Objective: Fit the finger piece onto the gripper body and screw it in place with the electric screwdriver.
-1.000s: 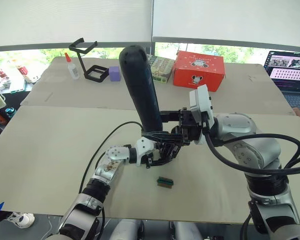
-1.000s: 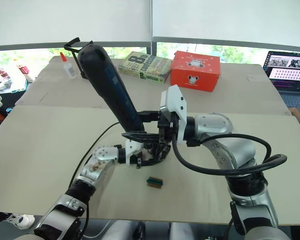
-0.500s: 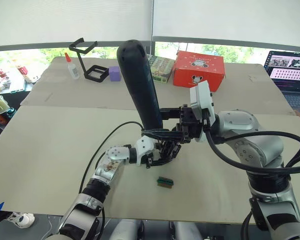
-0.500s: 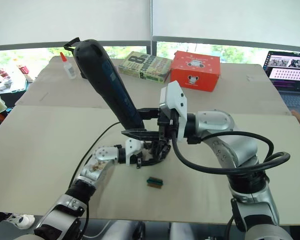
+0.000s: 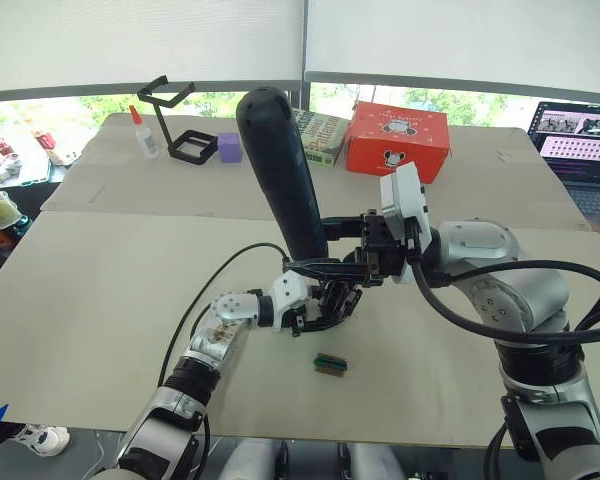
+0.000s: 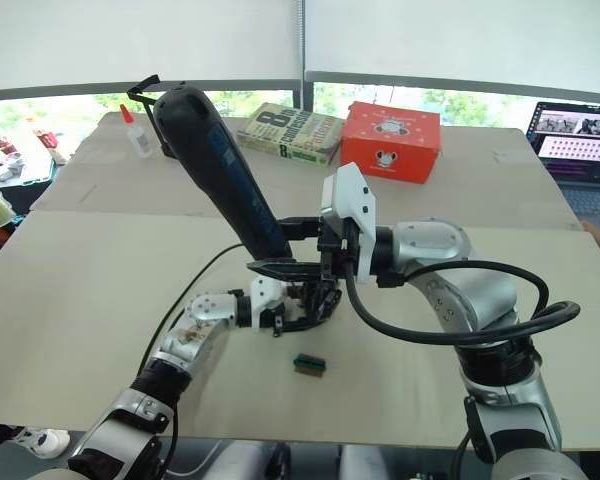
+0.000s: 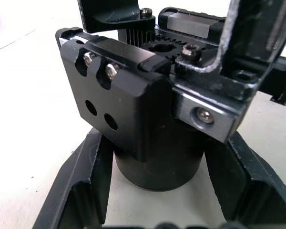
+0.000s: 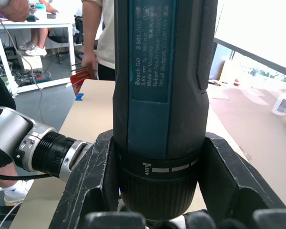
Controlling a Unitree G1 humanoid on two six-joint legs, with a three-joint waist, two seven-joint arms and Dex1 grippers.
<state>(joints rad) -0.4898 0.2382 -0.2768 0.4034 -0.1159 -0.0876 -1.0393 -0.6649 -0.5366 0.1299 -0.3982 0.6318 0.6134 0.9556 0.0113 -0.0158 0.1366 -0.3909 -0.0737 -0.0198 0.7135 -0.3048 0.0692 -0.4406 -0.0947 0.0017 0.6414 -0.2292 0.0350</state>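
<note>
My right gripper [image 5: 328, 244] is shut on the electric screwdriver [image 5: 285, 170], a long black cylinder with a blue label [image 8: 157, 81]. The tool stands tilted, its rounded end leaning to the far left and its lower end pointing down at the gripper body [image 5: 332, 298]. My left gripper [image 5: 323, 308] is shut on that chunky black body at the table's middle. In the left wrist view the gripper body [image 7: 133, 95] shows two screws, two empty holes and a gear rack between my fingers [image 7: 81, 191]. I cannot tell the finger piece apart from the body's black parts.
A small green-and-black block [image 5: 330, 364] lies just in front of the grippers. At the back stand a red box [image 5: 398, 140], a book [image 5: 322, 135], a purple block [image 5: 229, 147], a black stand [image 5: 175, 125], a glue bottle [image 5: 146, 135] and a laptop [image 5: 580, 140]. People [image 8: 97, 43] stand beyond the table.
The screwdriver's top swayed slightly to the left and came back. Both grippers keep their hold in about the same place.
</note>
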